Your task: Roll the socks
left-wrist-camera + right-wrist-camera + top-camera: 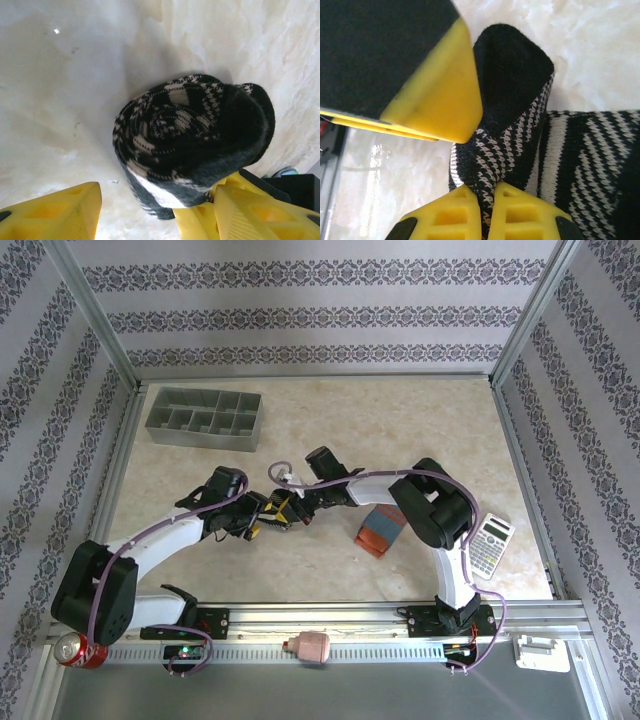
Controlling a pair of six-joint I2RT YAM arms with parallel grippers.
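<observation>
**Task item.** The black sock (190,135) sits rolled into a tight bundle just off the middle of the table (330,430), toward 8 o'clock, where the two arms meet. In the left wrist view its spiral end faces the lens. The roll's long axis runs roughly from 9 to 3 o'clock and is foreshortened. A plain black cuff wraps the 3 o'clock end. From overhead the arms cover the roll, so its heading there cannot be told.

**Second item.** The blue-grey sock (382,528) lies at 4 o'clock of the roll, near it but apart. It forms a short block, long axis from 7 to 1 o'clock, with the orange-red cuff at the 7 o'clock end.

**Claws.** The left gripper (155,200) stands wide, its fingers either side of the roll, and a gap shows at the 9 o'clock finger. The right gripper (487,200) is pinched closed on a fold of the black sock's patterned knit.

**Surroundings.**
- A grey compartment organizer (205,420) lies at 11 o'clock.
- A calculator (492,545) lies at 4 o'clock, by the table edge.
- A red drink can (75,650) stands at 7 o'clock, by the left arm's base.

The right forearm passes over the table just past the 12 o'clock side of the blue-grey sock.

**Materials.** The black sock is soft knit with white stripes and a fine houndstooth weave. The fingers are yellow moulded plastic. The tabletop is pale and marbled.
</observation>
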